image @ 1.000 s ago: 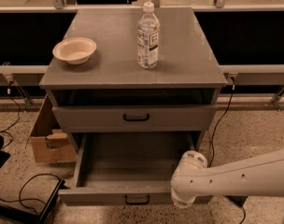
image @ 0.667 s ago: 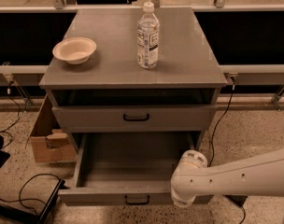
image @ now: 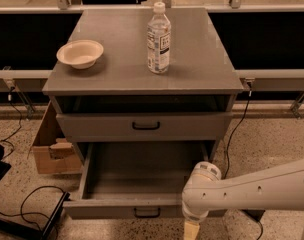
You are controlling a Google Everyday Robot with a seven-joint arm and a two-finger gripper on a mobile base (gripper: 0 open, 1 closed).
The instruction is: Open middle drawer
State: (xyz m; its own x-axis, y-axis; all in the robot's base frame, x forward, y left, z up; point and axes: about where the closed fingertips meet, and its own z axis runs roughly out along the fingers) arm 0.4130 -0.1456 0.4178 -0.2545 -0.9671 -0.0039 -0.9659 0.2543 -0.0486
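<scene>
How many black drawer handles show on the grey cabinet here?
2: one centred on the upper drawer, one on the pulled-out middle drawer front. A lower handle may be hidden beneath it. The pincer hangs by that front's right end.

End effector (image: 191, 230) before open middle drawer (image: 137, 176)

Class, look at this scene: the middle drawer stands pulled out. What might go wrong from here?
1. The gripper hangs low at the front of the middle drawer, right of its handle; a sideways swing might strike that front.
2. The drawer looks far out; more pulling might jolt the cabinet and topple the upright bottle on top.
</scene>
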